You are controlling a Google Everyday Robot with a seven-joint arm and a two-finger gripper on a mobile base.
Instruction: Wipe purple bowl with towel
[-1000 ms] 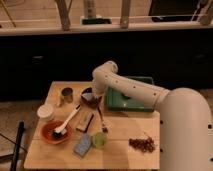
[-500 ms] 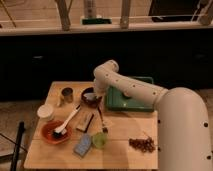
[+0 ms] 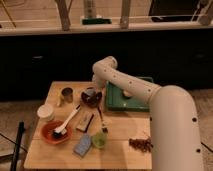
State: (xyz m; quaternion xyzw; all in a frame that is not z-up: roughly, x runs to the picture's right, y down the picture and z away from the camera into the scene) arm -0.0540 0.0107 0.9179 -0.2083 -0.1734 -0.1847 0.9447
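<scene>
Contact is best kept light and circular, so that the purple bowl [image 3: 91, 97] is swept round its inner wall without being tipped or pushed along the table [image 3: 55, 90]. The tool [image 3: 93, 92] is held over the bowl, at the table's far middle; it is pressed together. No towel can be made out there. The bowl is seated upright, mouth upward; being round, no long axis is shown.

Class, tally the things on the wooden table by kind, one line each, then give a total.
Bowls and dishes: 3, purple bowl, orange dish, white bowl
Cups: 2, metal cup, green cup
Trays: 1, green tray
Brushes: 1
Total: more than 7, counting things not listed
The pincer is over the purple bowl.
</scene>
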